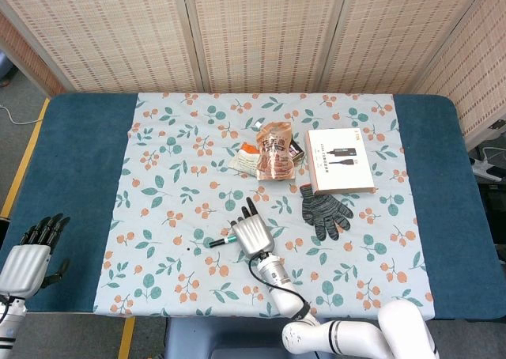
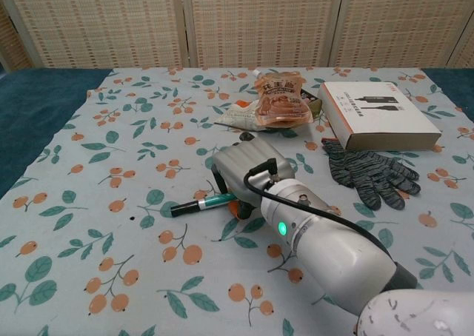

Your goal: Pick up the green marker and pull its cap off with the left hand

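The green marker lies tilted on the floral cloth, its dark cap end pointing down-left. My right hand sits over the marker's right end, most fingers curled down around it and one still stretched forward. The part of the marker under the palm is hidden. My left hand hangs over the table's near-left corner in the head view, fingers apart and holding nothing. The chest view does not show it.
An orange snack pouch and a small wrapper lie behind the right hand. A white box and a grey knitted glove lie to its right. Blue table borders the cloth.
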Tool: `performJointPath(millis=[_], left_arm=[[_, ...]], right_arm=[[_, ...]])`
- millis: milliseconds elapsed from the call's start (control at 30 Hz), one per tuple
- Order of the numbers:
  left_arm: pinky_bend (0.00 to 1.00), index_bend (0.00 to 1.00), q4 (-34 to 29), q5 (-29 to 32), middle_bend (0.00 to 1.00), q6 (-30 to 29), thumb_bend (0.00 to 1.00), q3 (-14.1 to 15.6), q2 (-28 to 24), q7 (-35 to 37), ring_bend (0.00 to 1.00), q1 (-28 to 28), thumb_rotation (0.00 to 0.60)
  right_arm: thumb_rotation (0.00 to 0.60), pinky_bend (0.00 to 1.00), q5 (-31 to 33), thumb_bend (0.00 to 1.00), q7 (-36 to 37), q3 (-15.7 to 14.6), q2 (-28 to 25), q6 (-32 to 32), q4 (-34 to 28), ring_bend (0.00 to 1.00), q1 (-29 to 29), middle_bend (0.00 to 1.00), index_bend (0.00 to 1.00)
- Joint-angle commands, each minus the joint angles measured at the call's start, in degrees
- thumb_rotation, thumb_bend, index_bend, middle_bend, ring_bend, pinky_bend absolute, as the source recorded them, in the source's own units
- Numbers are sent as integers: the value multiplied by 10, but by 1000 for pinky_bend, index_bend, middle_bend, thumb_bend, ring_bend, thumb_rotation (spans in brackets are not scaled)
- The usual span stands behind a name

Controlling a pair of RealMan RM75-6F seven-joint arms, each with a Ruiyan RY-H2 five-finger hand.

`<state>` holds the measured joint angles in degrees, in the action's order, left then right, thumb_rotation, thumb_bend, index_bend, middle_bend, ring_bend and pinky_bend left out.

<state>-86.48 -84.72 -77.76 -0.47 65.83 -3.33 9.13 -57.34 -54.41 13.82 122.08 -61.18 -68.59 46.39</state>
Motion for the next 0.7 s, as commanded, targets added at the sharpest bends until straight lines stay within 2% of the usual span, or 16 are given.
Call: performJointPath(millis=[33,200,300,433,533,633,700], left_arm=[[143,0,0,0,0,0,398,0,0,0,0,0,600],[143,0,0,1,0,0,399,0,0,0,0,0,600],[143,0,1,-1,0,0,399,0,1,1,0,1,600],[146,1,8,-17,0,-7,413,2,4,19,0,2,600],[165,23,23,-34,0,-9,434,3,14,49,0,9,600],[218,65,35,-50,19,-1,441,5,31,93,0,21,600],[289,115,39,-56,83,3,441,-1,50,114,31,32,600]], right_arm=[[600,0,-2,331,1,-1,0,-1,1,224,0,553,748],[600,9,-42,384,28,-19,7,-19,20,353,-2,693,918],[600,24,-67,395,45,-31,10,-24,36,403,-4,735,961],[600,37,-106,401,79,-46,5,-40,43,426,-11,758,988],[600,40,-127,401,101,-51,-12,-54,25,429,-20,761,994],[600,40,-139,401,105,-50,-37,-65,-5,430,-29,761,994],[600,40,-144,401,104,-49,-55,-70,-26,430,-34,762,994]])
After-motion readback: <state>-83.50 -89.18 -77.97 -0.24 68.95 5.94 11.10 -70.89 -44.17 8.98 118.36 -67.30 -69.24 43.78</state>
